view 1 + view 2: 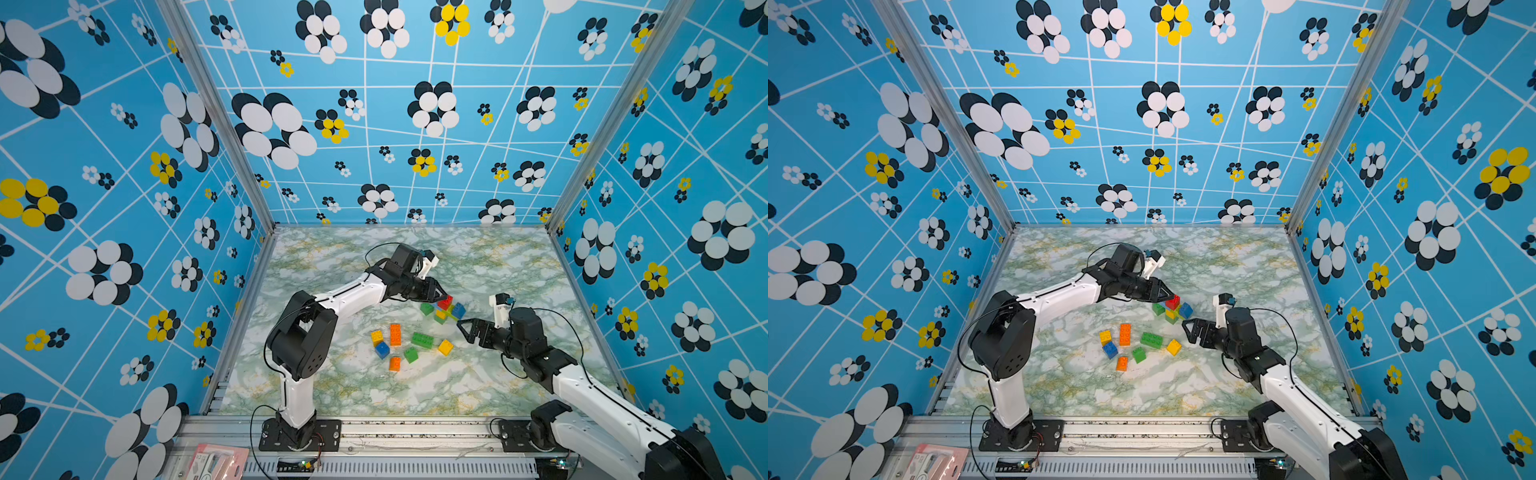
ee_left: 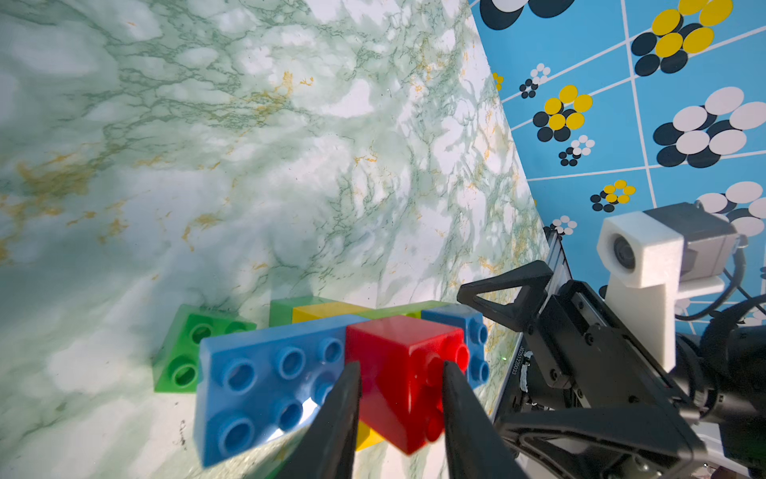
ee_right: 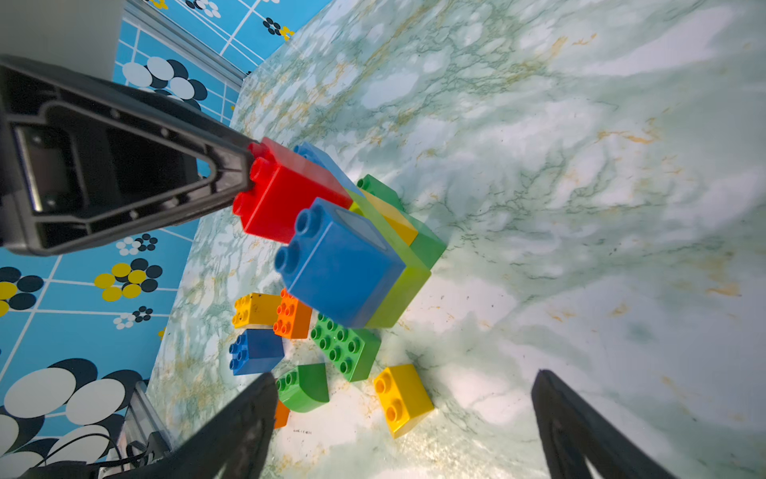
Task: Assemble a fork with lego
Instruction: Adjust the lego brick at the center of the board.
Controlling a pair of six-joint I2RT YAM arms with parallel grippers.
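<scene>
My left gripper reaches down to the lego cluster, a bunch of joined bricks standing upright near the middle of the marbled surface. The tips stand at the red brick, whose studs face this gripper. In the left wrist view one finger runs along the seam between the red brick and a long blue brick, and the other lies over the red studs. The jaws stand narrow with the red brick between them. I cannot tell whether they squeeze it or only touch it.

In the right wrist view a square blue brick sits next to the red one, pressed onto a lime brick, with yellow and green pieces behind. A green square brick lies just beside the cluster, toward my left arm.

My right gripper hangs just beside the cluster on the other side, jaws spread wide with nothing between them.

The rest of the lego lies loose on the surface, nearer my bases:
- a yellow brick
- a long orange brick
- a small blue brick
- a long green brick
- a tilted yellow brick
- a rounded green brick
- a small orange brick
</scene>
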